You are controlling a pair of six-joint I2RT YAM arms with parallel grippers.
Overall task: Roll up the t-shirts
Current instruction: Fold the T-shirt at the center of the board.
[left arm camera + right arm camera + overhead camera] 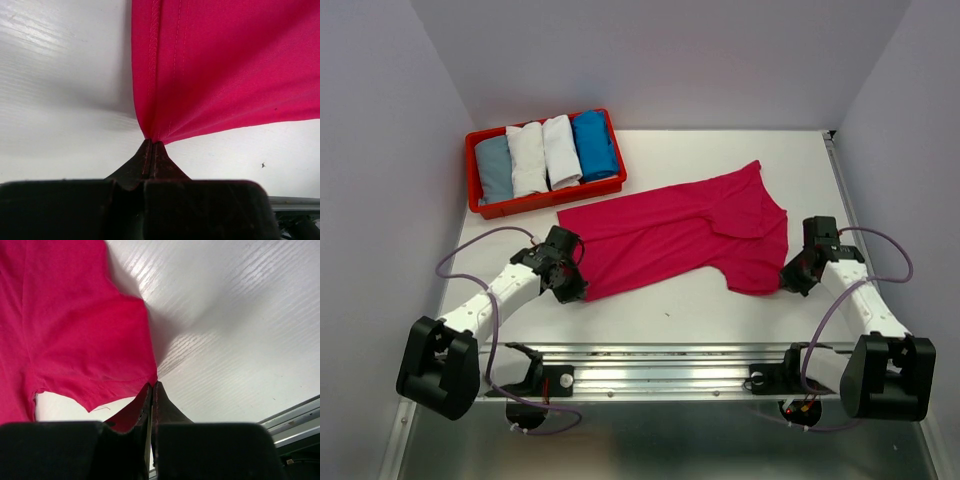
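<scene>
Nearest you, the left gripper's (151, 145) black fingers are pinched tight on a hemmed corner of the bright magenta-pink soft cloth t-shirt (690, 235). The right gripper (151, 386) is likewise clenched on a corner at the opposite end. The shirt lies spread and partly folded on the white table (650, 310), just in front and to the right of the red plastic tray (472, 172), which holds four rolled t-shirts (545, 155): grey-blue, two white and bright blue. Expect the cloth to be light, limp and stretchy, sagging between grips, so hold hems and corners and keep it taut. The table looks smooth and probably lets fabric slide. Plain pale walls rise behind and beside the tray.
</scene>
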